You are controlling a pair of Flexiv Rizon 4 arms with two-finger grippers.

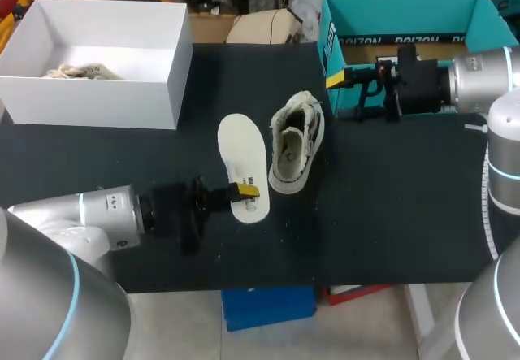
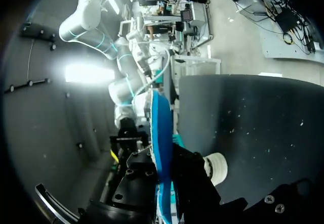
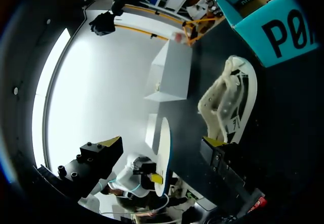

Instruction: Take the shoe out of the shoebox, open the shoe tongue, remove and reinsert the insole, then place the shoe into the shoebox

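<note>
My left arm (image 1: 106, 214) is nearest, a grey bulk coming in over the near left corner of the worktop (image 1: 390, 206). Its wrist lies low and level and points toward the middle. The left jaws are closed on the heel end of the white insole (image 1: 242, 157), one yellow tip showing on top of it. From the left wrist the insole is seen edge-on between the black fingers, with a blue underside. A small dark mark sits on its heel, too small to read.

Just beside the insole, on its right, lies the cream shoe (image 1: 296, 142) near the middle of the worktop, out of any box, its mouth gaping.

The right arm (image 1: 479, 80) comes in from the right edge with its wrist level. The right jaws stand wide, fingertips (image 3: 112, 143) well apart with nothing between them, near the front left corner of the teal shoebox (image 1: 398, 9). That box stands at the far right and bears large dark lettering.

At the far left corner stands a white box (image 1: 97, 104) with something cream and laced (image 1: 77, 71) inside — too little shows to name it.
</note>
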